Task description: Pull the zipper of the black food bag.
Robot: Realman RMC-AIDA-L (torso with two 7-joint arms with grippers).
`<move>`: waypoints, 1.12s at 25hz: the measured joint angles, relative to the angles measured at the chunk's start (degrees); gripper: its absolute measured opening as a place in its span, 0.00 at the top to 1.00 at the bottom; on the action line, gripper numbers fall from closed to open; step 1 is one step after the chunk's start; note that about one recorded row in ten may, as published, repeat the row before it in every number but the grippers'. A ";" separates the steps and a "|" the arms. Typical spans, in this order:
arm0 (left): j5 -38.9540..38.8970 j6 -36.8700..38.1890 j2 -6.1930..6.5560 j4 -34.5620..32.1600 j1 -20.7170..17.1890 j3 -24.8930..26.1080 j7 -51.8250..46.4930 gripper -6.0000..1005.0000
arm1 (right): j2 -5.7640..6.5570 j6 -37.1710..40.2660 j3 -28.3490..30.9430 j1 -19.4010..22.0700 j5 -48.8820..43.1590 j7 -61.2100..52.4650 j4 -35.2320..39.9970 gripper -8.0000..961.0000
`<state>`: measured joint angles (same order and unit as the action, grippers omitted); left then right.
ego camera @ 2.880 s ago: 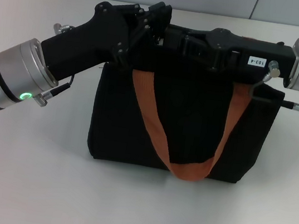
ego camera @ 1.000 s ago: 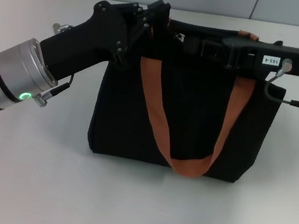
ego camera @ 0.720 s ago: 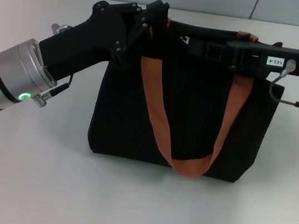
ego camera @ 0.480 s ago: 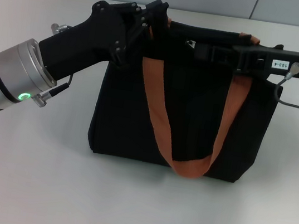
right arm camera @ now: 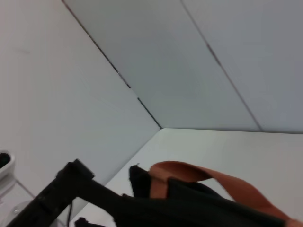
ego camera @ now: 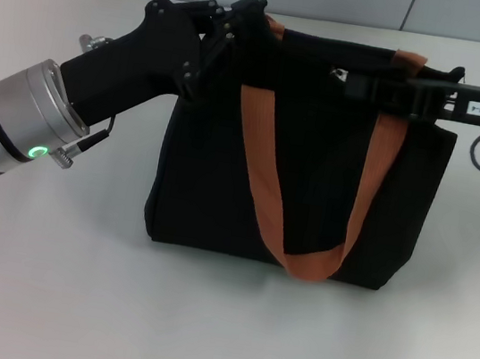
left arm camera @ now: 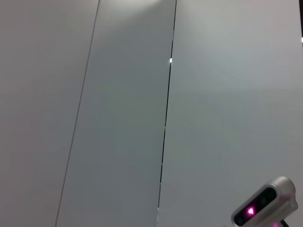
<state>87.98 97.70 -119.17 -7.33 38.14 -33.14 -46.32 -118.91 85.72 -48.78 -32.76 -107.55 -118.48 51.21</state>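
Right gripper [ego camera: 350, 80] sits over the top edge of the bag [ego camera: 193, 191], right of centre, and has travelled rightward along that edge across the earlier head frames, its wrist now almost out of view on the right. Judged from that travel, the pull is well under way. Whether its fingers are closed on the zipper cannot be told; they are dark against dark fabric. Bag stands upright on the white table [ego camera: 42, 294], and its top left corner has shifted slightly right and up under the pull. Left gripper [ego camera: 246, 18] is at that corner, fingers bearing on the fabric beside the strap [ego camera: 260, 196], apparently bracing the bag; grip state cannot be told. Left arm comes in low from the left, forearm angled up to the corner; right arm lies level along the top edge, reaching in from the right. Zipper [ego camera: 337, 71] shows only as a small silver glint on the top edge just left of the right gripper's tip, too small to confirm as the tab. Left wrist view shows wall panels and a silver camera at lower right; right wrist view shows the bag's rim and a strap.
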 joint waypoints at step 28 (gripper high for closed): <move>-1.11 -0.98 0.20 -0.34 -0.43 0.81 0.06 0.95 | 0.13 5.56 7.11 4.74 -0.32 -0.68 5.57 0.86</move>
<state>86.87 96.71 -118.97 -7.66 37.70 -32.33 -46.26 -118.78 91.27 -41.67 -28.02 -107.86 -119.16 56.78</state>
